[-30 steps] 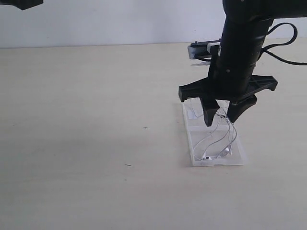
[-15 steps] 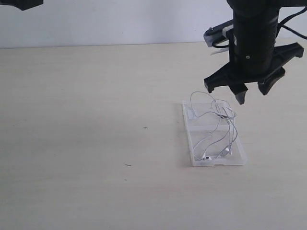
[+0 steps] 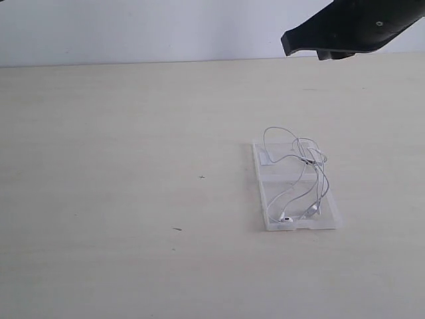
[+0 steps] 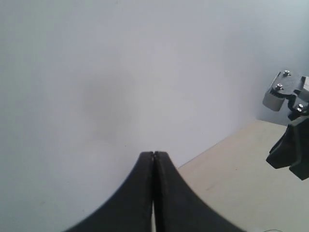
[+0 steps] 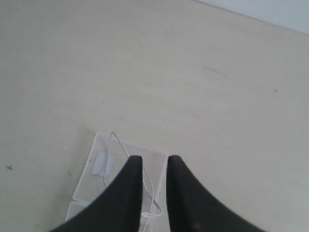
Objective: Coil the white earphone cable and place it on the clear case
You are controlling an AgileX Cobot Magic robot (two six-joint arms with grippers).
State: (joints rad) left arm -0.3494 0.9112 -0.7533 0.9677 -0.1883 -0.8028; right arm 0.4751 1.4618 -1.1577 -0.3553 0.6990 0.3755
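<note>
Placement looks finished: the cable (image 3: pixel 302 176) lies loosely bunched on the clear case (image 3: pixel 265 174), right gripper (image 5: pixel 154 159) above it with jaws slightly apart and empty, left gripper (image 4: pixel 153 153) with jaws together, so only parking the 2 arms seems left.

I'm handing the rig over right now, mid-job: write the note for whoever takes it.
Left claw: shut, empty, held high facing the wall.
Right claw: slightly open, empty, high above the flat clear plastic case.
Thin white earphone cable: lies in loose, untidy loops on the case, on the beige table.
Done: cable is on the case.
Left: perhaps tighten the coil; otherwise nothing.
</note>
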